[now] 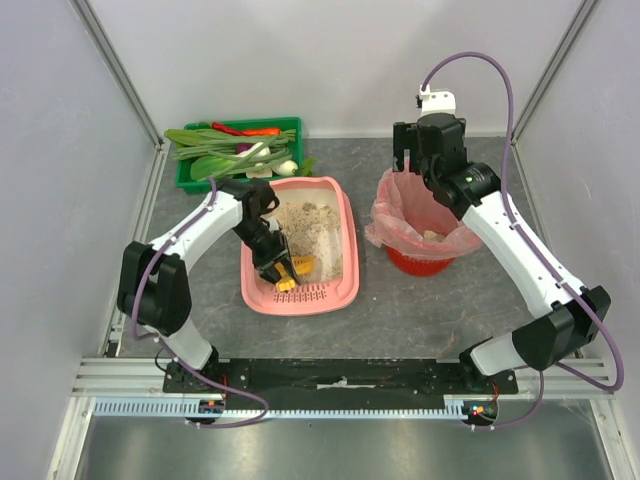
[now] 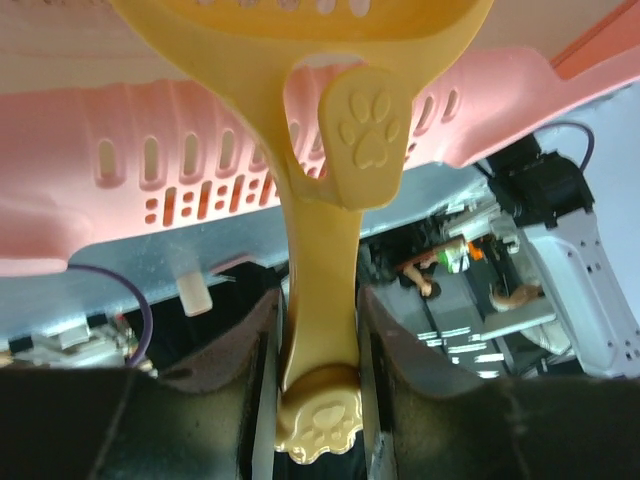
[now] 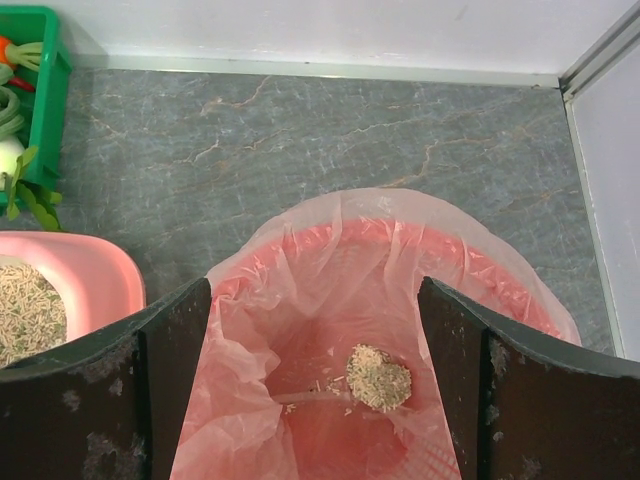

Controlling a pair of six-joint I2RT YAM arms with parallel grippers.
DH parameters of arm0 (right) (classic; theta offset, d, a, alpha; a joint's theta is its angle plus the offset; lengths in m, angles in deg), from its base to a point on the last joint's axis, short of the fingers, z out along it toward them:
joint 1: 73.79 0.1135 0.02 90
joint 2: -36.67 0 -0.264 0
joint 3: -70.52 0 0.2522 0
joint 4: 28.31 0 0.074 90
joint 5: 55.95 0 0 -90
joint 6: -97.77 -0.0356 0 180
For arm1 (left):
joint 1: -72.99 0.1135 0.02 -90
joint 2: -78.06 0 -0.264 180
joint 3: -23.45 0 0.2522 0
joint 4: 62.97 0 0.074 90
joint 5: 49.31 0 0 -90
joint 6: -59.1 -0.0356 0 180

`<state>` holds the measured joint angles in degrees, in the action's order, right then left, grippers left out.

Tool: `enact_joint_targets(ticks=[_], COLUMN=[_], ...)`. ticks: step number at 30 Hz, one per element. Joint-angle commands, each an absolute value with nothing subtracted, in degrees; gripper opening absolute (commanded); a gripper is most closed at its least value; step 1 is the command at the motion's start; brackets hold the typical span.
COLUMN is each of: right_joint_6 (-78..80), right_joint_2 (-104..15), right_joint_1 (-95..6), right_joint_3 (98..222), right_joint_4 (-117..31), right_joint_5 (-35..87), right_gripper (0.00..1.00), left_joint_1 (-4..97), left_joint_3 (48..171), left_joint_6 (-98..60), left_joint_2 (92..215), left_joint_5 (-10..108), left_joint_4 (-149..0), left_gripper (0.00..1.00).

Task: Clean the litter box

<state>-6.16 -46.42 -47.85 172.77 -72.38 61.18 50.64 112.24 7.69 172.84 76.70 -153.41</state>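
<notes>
- Closest to our left wrist camera, the left gripper (image 2: 320,335) is clenched on the handle of a yellow scoop (image 2: 322,230). Its two dark fingers press the handle from either side, just above the paw-shaped end.
- We see a raised paw print on a tab of the handle, and the slotted head runs off the top of that view.
- From above, the scoop sits over the near end of the litter box (image 1: 351,262), next to the slotted ledge. We cannot tell whether the head touches the litter (image 1: 312,222).
- We find the pink litter box left of centre on the bench (image 1: 400,315), with its ledge end toward the arm bases. Grey-beige litter is heaped in the far half.
- Our right gripper (image 3: 315,300) is released, its fingers spread wide and holding nothing. It hangs above the red bin (image 1: 418,264).
- We see a pink bag (image 3: 330,250) lining the bin, and a clump (image 3: 378,378) of litter lies at the bottom.
- The bin stands just to the right of the litter box, near it but apart.
- Behind the litter box, at the far left, a green crate (image 1: 188,183) holds vegetables (image 1: 235,150).
</notes>
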Motion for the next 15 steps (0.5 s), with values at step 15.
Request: enact_joint_targets(ticks=[15], right_joint_6=[-7.08], right_joint_2=[-49.11], right_joint_1=[-48.30], right_joint_3=[175.42], right_joint_4=[-70.46], right_joint_5=[61.82], right_gripper=[0.93], left_joint_1=[50.93], left_joint_3=[122.28], left_joint_6=[-1.37], left_joint_2=[184.05], left_joint_5=[64.35], left_joint_4=[-164.79], left_gripper=[0.02])
